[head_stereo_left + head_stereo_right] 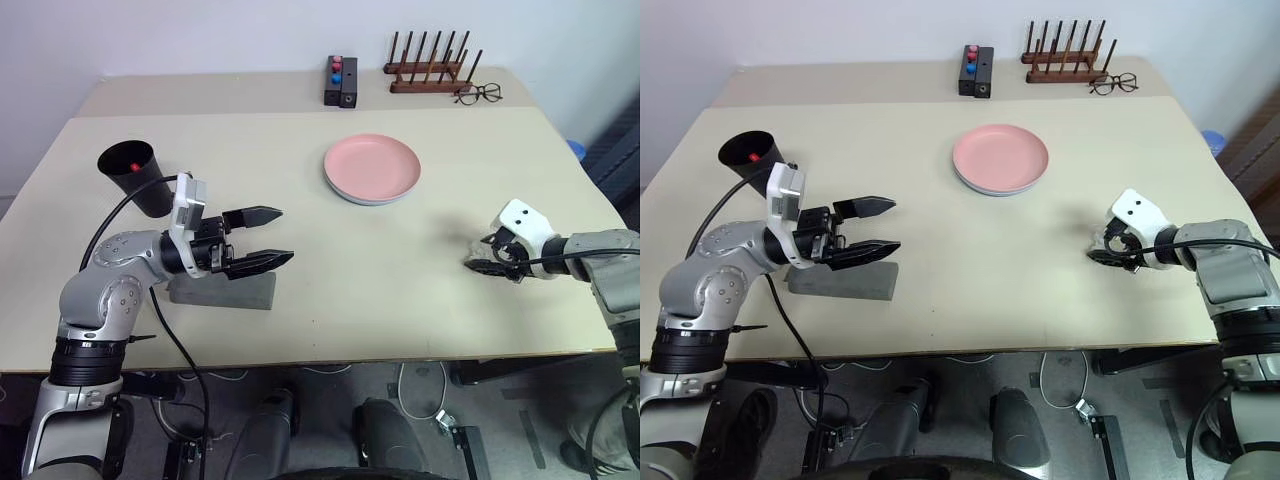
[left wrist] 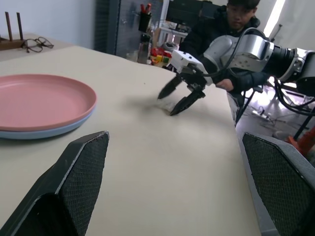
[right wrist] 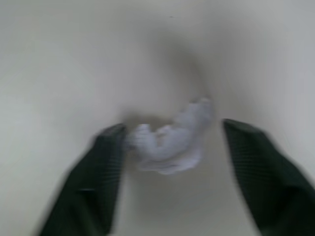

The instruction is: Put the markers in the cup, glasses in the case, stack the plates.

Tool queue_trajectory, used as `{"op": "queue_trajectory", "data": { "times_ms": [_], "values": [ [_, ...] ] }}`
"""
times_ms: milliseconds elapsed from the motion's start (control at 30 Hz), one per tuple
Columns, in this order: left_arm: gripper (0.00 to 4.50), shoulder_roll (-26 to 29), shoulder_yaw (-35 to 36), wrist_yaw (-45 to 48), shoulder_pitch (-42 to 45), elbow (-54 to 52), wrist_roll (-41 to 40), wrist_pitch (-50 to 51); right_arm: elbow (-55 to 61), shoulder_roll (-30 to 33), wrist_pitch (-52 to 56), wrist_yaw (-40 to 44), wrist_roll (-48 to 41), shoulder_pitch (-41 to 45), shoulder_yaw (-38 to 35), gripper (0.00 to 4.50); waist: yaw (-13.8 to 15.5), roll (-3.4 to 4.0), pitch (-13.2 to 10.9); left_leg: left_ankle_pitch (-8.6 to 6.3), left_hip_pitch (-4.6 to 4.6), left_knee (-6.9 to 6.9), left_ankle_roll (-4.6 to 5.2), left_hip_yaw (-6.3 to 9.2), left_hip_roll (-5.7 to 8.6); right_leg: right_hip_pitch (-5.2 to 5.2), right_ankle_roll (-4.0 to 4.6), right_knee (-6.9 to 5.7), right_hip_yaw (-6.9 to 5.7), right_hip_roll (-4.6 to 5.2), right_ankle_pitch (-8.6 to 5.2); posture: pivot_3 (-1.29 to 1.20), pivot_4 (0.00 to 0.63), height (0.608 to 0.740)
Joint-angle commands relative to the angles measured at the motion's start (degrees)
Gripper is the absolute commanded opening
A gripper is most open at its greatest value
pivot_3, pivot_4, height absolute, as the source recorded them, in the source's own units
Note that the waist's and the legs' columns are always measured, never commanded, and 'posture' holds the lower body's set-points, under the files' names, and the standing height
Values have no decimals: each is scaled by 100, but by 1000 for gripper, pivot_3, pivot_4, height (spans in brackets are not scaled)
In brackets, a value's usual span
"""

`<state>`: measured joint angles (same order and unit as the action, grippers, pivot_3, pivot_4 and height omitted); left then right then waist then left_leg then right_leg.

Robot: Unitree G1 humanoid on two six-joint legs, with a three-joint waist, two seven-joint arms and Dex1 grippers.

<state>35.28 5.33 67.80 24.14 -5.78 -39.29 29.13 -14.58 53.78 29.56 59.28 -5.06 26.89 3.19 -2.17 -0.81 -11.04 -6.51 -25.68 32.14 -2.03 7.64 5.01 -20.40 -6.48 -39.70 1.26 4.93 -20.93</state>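
Note:
The salmon pink plate (image 1: 372, 165) lies stacked on the light blue plate (image 2: 44, 132) at mid-table. At the left the black cup (image 1: 135, 182) stands tilted, with the marker's red cap (image 1: 133, 166) showing inside it. The grey case (image 1: 235, 292) lies flat near the front edge. My left gripper (image 1: 286, 234) hovers open just above the case, pointing right and holding nothing. My right gripper (image 1: 480, 255) is low over the table at the right, its jaws open on either side of a crumpled white wad (image 3: 170, 147); one finger touches it. The glasses are in view.
Thin clear-lens eyeglasses (image 1: 478, 94), a wooden rack (image 1: 430, 68) and a small black box (image 1: 340, 80) sit along the far edge. A person (image 2: 231, 19) sits beyond the table's right side. Bare tabletop lies between the plates and the front edge.

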Motion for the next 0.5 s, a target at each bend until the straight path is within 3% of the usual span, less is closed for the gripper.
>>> {"op": "queue_trajectory", "data": {
  "times_ms": [33, 100, 233, 333, 500],
  "values": [
    [4500, -14, 71, -25, 49, -89, -6, -130, 101, -43, 87, -30, -86, 43, -135, 956, -2, 0, 0, 0, 0, 0, 0, 0, 0, 0, 0, 2, 0, 0, 0, 0, 150, 737],
    [4500, -20, 80, -42, 27, -82, 21, -185, 119, -22, 39, -13, -60, 62, -84, 14, -3, 0, 0, -1, -1, -1, 1, 0, 0, 1, 0, 6, 0, 0, 0, 0, 150, 737],
    [4500, -138, 156, -284, 34, 14, 211, -505, 57, -266, -254, -272, -109, 464, -200, 14, -24, 1, 0, -2, -3, -2, 3, -1, 0, 0, -1, 11, 0, 0, 0, 0, 150, 737],
    [4500, -446, 287, -947, 282, 513, 764, -1300, -141, -789, -824, -735, -179, 1111, -356, 14, -41, 2, -1, -1, -1, -3, 2, -3, -3, -2, -1, 11, 1, -3, 2, 0, 150, 737],
    [4500, -662, 444, -1536, 400, 746, 990, -1694, -775, -1748, -1651, -1352, 28, 1990, -188, 14, -27, -3, -1, -1, -10, -5, 2, 3, -3, -3, -4, 14, -4, -12, 3, 0, 150, 737]
  ]
}}
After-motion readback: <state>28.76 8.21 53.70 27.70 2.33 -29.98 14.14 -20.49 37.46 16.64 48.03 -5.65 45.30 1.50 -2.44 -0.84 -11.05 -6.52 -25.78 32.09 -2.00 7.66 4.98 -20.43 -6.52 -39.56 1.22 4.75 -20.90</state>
